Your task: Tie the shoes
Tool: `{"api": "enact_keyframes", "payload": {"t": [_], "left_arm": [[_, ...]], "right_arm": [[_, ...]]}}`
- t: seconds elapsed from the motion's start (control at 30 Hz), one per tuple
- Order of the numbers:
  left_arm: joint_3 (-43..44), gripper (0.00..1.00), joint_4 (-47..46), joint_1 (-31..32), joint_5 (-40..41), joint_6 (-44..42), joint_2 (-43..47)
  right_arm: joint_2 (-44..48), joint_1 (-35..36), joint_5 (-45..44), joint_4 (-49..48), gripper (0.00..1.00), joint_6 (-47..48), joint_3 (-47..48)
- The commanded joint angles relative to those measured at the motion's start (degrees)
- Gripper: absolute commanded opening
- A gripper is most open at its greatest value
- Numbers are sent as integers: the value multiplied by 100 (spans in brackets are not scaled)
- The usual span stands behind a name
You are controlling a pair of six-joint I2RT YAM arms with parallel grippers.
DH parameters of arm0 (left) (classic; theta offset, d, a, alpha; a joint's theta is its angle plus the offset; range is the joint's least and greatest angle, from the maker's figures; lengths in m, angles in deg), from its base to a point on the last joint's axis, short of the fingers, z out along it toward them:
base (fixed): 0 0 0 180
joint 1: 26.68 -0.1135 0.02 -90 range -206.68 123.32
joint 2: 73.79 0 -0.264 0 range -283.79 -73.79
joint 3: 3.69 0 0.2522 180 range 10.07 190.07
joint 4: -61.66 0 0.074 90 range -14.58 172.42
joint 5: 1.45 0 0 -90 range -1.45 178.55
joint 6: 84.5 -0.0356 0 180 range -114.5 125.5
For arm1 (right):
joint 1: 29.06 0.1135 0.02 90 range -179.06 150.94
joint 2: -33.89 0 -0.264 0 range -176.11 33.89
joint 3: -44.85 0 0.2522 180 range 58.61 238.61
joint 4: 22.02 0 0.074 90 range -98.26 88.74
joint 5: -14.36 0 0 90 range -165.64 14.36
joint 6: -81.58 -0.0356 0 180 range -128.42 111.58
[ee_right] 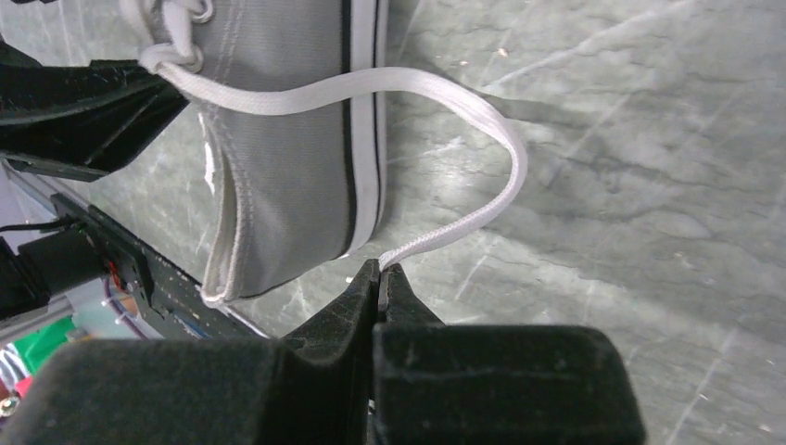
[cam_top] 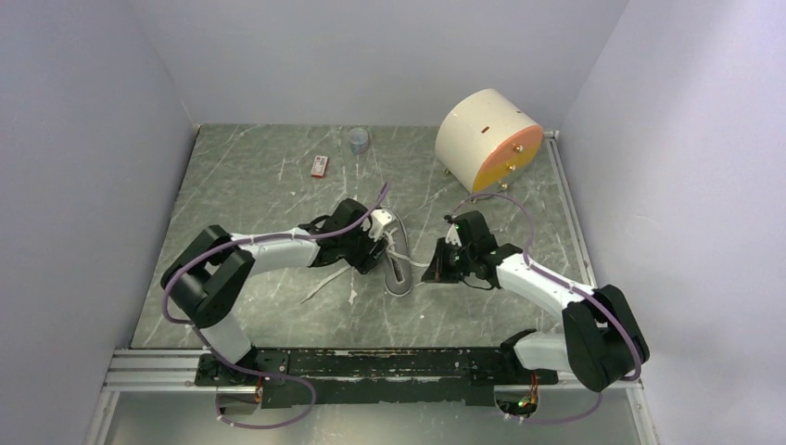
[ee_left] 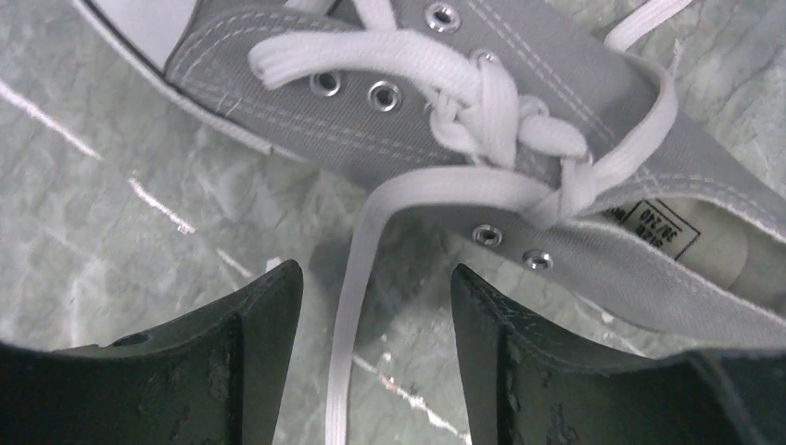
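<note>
The grey canvas sneaker (ee_left: 575,83) with white laces lies on the marble table between the two arms in the top view (cam_top: 399,264). Its laces are crossed in a first knot (ee_left: 565,181) over the tongue. My left gripper (ee_left: 375,278) is open just beside the shoe, with one white lace strand (ee_left: 348,324) running loose on the table between its fingers. My right gripper (ee_right: 380,269) is shut on the other white lace (ee_right: 482,120), which loops from the knot over the shoe's side (ee_right: 278,167) to the fingertips.
A cream and orange drum (cam_top: 488,139) stands at the back right. A small glass cup (cam_top: 359,140) and a red and white packet (cam_top: 320,166) sit at the back. Walls close in on three sides.
</note>
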Motion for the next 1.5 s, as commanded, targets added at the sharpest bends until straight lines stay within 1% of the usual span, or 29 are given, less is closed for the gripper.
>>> {"api": "enact_keyframes", "payload": {"t": [0.0,0.13,0.2,0.23,0.33,0.4,0.47,0.53,0.63,0.73,0.8,0.87,0.93,1.0,1.07,1.17,1.27,1.33,1.47], "left_arm": [[135,64,-735,98,13,7,-283],[89,60,-1132,133,254,102,-460],[89,56,-1234,133,361,151,-482],[69,52,-1296,136,413,178,-455],[-49,24,-1400,133,540,260,-264],[-89,17,-1273,141,510,348,-82],[-252,13,-1219,142,456,730,174],[-386,6,-1126,147,272,1021,441],[-590,5,-1078,214,22,1534,753],[-832,5,-1156,359,89,2030,1064],[-907,5,-999,396,382,2485,1128],[-797,5,-553,397,854,2931,1038],[-749,5,-421,397,935,3079,926],[-837,5,-688,397,593,2994,909],[-971,5,-1189,404,190,2942,1009],[-1267,5,-2053,406,-111,2859,1358],[-1571,5,-2937,455,-253,2542,1572],[-1604,5,-3191,506,-300,2229,1572],[-1507,5,-3305,588,-499,1735,1393]], "right_arm": [[103,-216,-3,219,0,202,117],[159,-424,79,273,0,284,109],[192,-499,136,313,0,314,115],[209,-531,157,336,0,337,117],[260,-616,195,419,0,398,132],[316,-680,221,510,0,457,167],[412,-742,231,627,0,516,229],[510,-781,219,793,0,581,299],[717,-821,156,1125,0,695,440],[962,-922,132,1294,0,621,470],[1068,-1162,239,1379,0,466,467],[1141,-1438,396,1345,0,337,454],[1193,-1615,410,1192,0,219,454],[1068,-1679,531,1066,0,208,579],[868,-1680,824,1050,0,336,781],[662,-1678,1259,1108,0,563,992],[560,-1681,1496,1258,0,762,1129],[466,-1675,1664,1317,0,800,1246],[217,-1521,1888,1137,0,587,1564]]}}
